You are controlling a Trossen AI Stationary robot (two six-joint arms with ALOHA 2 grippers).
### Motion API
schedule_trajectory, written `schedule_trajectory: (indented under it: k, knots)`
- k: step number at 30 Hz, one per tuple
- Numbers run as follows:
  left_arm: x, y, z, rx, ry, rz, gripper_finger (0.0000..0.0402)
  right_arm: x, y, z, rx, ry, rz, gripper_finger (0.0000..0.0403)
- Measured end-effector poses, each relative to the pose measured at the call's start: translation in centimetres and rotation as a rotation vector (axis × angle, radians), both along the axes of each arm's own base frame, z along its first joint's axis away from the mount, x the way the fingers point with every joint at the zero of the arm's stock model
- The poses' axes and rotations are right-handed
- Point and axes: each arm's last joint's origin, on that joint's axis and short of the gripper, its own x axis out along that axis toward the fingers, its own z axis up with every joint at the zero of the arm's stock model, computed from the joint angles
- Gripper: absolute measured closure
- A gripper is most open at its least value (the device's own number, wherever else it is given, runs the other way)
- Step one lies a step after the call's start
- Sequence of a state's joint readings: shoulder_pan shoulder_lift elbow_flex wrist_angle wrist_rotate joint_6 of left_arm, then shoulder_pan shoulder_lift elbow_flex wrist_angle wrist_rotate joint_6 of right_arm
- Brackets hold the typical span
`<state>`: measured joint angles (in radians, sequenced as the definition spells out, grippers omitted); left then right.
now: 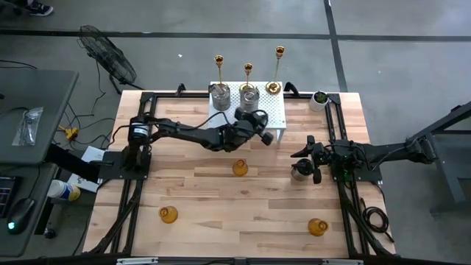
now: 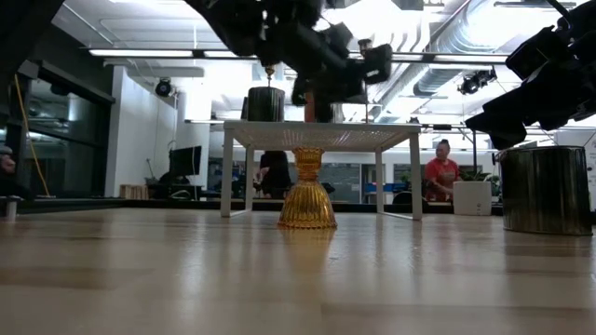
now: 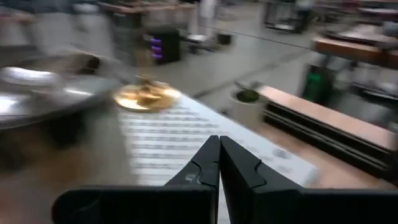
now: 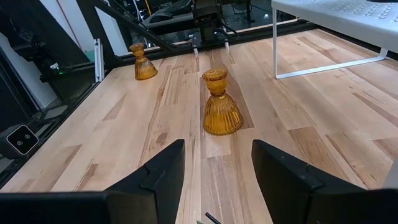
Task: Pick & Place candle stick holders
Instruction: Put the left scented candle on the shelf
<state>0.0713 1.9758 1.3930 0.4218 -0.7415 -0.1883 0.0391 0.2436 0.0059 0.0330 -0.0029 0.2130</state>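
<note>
Three tall gold sticks [image 1: 248, 73] stand along the far edge of a white perforated stand [image 1: 276, 110], and two silver jars [image 1: 220, 96] stand on it. A third silver jar [image 1: 299, 171] stands on the table at the right. Three amber glass holders stand upright on the table: centre [image 1: 240, 168], near left [image 1: 168, 214] and near right [image 1: 317, 227]. My left gripper [image 1: 265, 129] hovers over the stand, shut and empty [image 3: 219, 155]. My right gripper [image 1: 309, 158] is open and empty [image 4: 217, 168], just above and beside the third silver jar [image 2: 545, 191], pointing toward the centre amber holder [image 4: 221, 102].
A small green plant in a white pot [image 1: 320, 98] stands at the far right corner. Black rails [image 1: 346, 191] run along the table's left and right sides. A fan [image 1: 107, 59] stands on the floor beyond the far left. People [image 2: 440, 172] show in the room behind.
</note>
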Motion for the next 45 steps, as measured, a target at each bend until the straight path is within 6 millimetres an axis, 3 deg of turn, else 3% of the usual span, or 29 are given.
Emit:
schedule_trajectory:
  k: [3,8,14,25,45]
  knots:
    - [-1.3,0.1,0.2,0.017,0.015,0.104,0.04,0.0,0.0,0.0,0.0,0.001,0.0,0.0224]
    - [-2.3,-0.3,0.2,0.001,0.015,0.1,0.0401,0.0,0.0,0.0,0.0,0.0,0.0,0.0224]
    - [-2.3,-0.6,-0.4,-0.019,-0.003,0.006,0.0401,0.0,0.0,0.0,0.0,0.0,0.0,0.0224]
    - [-2.5,1.7,-0.7,-0.036,0.001,-0.022,0.0401,0.0,0.0,0.0,0.0,0.0,0.0,0.0224]
    - [-2.9,3.2,-0.7,-0.024,0.011,0.065,0.0401,0.0,0.0,0.0,0.0,0.0,0.0,0.0224]
